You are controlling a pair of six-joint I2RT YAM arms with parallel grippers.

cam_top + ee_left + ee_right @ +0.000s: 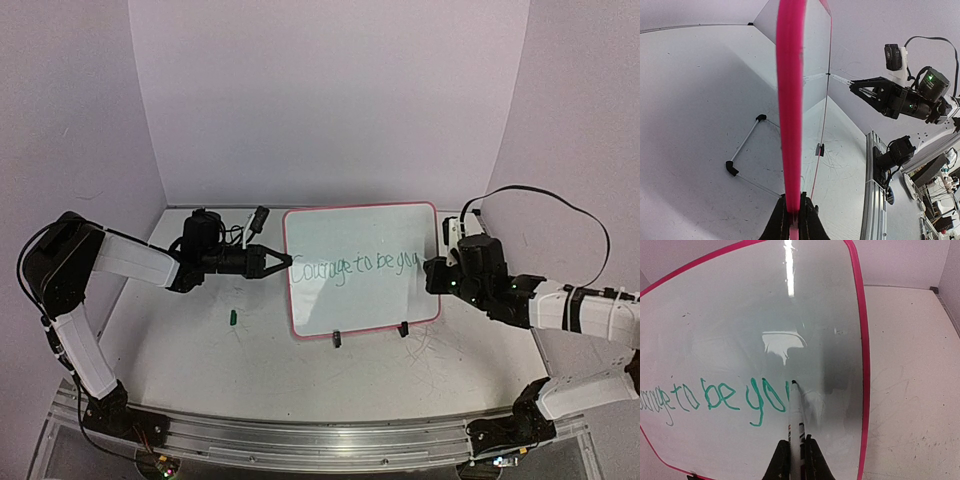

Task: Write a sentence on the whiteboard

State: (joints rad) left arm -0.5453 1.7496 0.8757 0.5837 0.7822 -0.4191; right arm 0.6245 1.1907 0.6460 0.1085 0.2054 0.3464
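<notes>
Top external view: the whiteboard (360,232) stands upright toward the far edge of the surface (200,350), about midway between its left and right edges, with its face turned to the near edge. Two black clips (337,339) sit under its bottom rim. The sentence (358,266) runs in green across the middle of the board, from close to the left rim almost to the right rim.

The left pincer (283,262) reaches in from the left edge and is clenched on the pink frame at the board's left side. The left wrist view shows the frame edge-on, pinched between the two fingers (807,220), and the thin wire stand (747,142) resting on the surface behind the board.

The right pincer (430,272) comes from the right edge and grasps a white marker (796,415). In the right wrist view the marker's tip touches the board just right of the letters "yo", which end the readable "to be yo"; whatever lies under the barrel is hidden.

A small green piece (232,318) lies on the surface near the board's lower left corner, apart from it, too small to identify.
</notes>
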